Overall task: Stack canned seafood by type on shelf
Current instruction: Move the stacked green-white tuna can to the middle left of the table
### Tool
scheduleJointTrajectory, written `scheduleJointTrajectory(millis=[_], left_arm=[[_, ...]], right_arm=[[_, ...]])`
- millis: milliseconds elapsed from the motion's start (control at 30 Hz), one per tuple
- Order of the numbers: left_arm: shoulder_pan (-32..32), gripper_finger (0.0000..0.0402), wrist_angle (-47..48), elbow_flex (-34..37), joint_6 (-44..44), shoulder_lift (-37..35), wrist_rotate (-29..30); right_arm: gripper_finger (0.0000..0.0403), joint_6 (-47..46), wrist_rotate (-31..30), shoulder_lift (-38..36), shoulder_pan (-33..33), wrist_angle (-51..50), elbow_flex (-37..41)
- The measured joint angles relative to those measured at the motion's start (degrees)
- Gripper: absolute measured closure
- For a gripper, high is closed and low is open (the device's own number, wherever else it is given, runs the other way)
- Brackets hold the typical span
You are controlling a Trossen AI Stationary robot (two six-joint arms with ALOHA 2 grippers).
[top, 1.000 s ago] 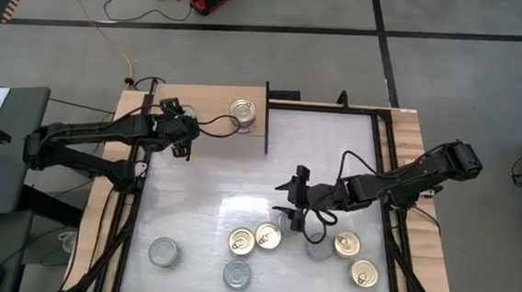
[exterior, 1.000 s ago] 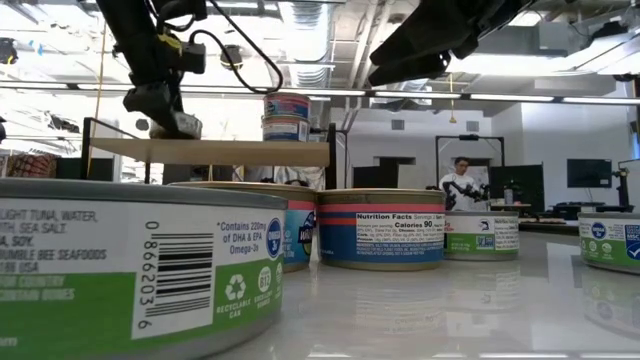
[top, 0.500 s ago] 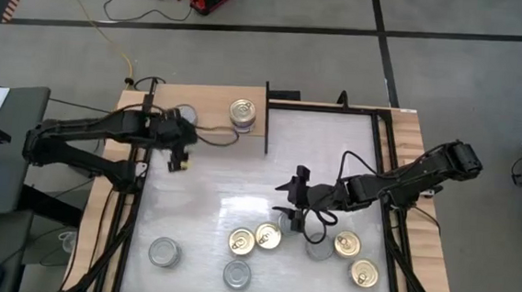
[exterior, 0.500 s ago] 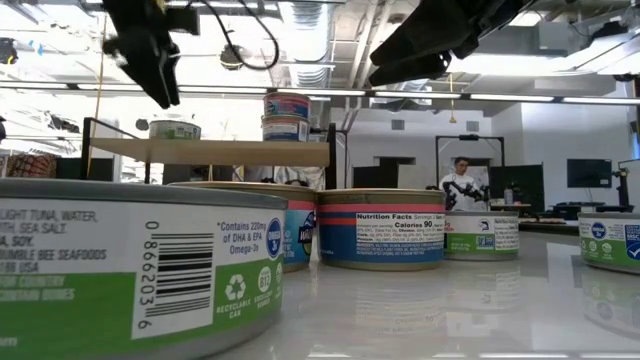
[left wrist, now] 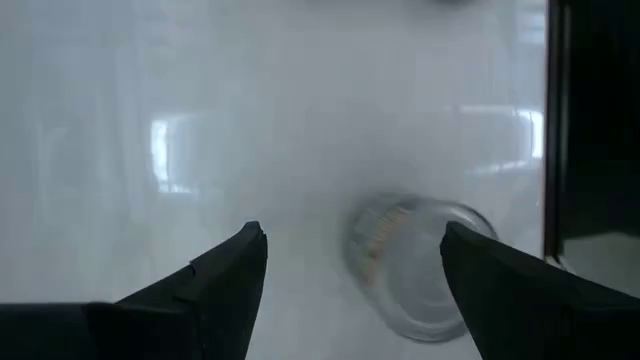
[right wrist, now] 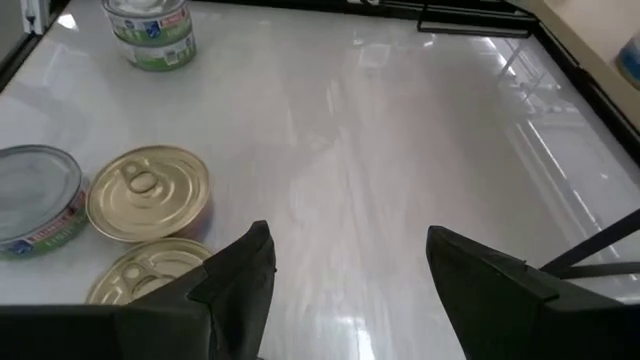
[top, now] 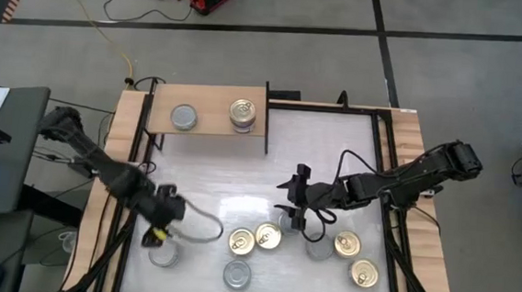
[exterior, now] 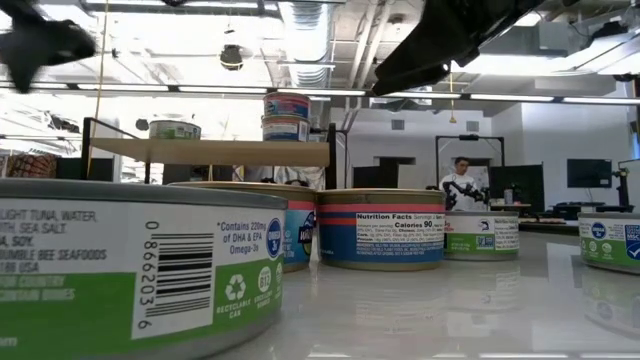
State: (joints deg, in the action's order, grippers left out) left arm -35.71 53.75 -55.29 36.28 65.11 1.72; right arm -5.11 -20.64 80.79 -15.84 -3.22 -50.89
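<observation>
Hovering tool, left: the left tool [top: 155,234] hangs with its jaws released and nothing between them, over a silver-lidded tin [top: 163,251] near the front left corner of the white surface [top: 240,177]; its own wrist camera shows that tin [left wrist: 425,265] lying below and between the spread fingers [left wrist: 215,275].
Right tool: the right tool [top: 291,209] is poised above the middle of the surface, jaws parted and grasping nothing, just behind the cluster of tins.
Shelf: the shelf [top: 209,121], a light wood board with a dark upright panel at one end, stands along the back edge of the surface, raised on legs in the low view [exterior: 215,151].
Tins on shelf: a lone silver-lidded tin [top: 183,116] rests toward the open end; a two-high stack with a gold lid on top [top: 243,113] sits just beside the dark panel, well apart from the single tin.
Tins on surface: two gold-lidded tins [top: 254,239] sit touching near the front centre, a silver-lidded one [top: 236,273] just in front of them; two more gold lids [top: 355,259] lie toward the front right, with another tin [top: 319,249] partly hidden under the right arm.
Background: a person [exterior: 462,184] is visible in the room beyond the surface.
</observation>
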Motion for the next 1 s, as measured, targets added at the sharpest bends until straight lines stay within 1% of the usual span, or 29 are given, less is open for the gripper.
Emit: scheduleJointTrajectory(millis=[67,167,267,367,500,567,667,767,867,1000], left_arm=[[-3.23,0.0118,-1.06,0.05,2.54,1.93,1.19],[-6.07,0.0118,-1.21,0.05,5.43,5.11,1.85],[-7.82,0.0118,-1.94,0.07,5.36,8.98,1.59],[-8.21,0.0122,-1.94,0.07,3.59,12.02,0.88],[-8.13,0.0152,-1.99,0.07,1.34,14.29,0.06],[-8.16,0.0173,-1.37,0.07,0.14,15.23,1.03],[-7.87,0.0201,1.04,-0.04,-1.16,16.28,5.29],[-6.96,0.0222,2.38,-0.12,-2.02,16.93,12.32],[-5.75,0.0235,2.32,0.01,-3.15,17.12,19.02],[-3.39,0.0243,3.39,0.07,-2.84,17.12,27.95]], right_arm=[[0.0117,0.44,0.06,0.00,0.55,0.59,0.00],[0.0117,0.44,0.11,0.00,1.36,1.76,0.00],[0.0117,0.47,0.07,0.00,1.53,3.73,0.00],[0.0117,0.46,0.09,0.00,1.19,5.45,0.00],[0.0117,-0.74,0.09,0.00,0.35,7.06,0.00],[0.0117,-1.72,0.07,0.00,-0.22,7.10,0.00],[0.0117,-2.47,0.07,0.00,-1.29,7.16,0.00],[0.0117,-3.08,0.07,0.00,-2.37,7.14,0.00],[0.0117,-3.48,0.02,0.00,-3.22,7.17,0.00],[0.0117,-3.50,-0.04,0.00,-4.16,7.17,0.00]])
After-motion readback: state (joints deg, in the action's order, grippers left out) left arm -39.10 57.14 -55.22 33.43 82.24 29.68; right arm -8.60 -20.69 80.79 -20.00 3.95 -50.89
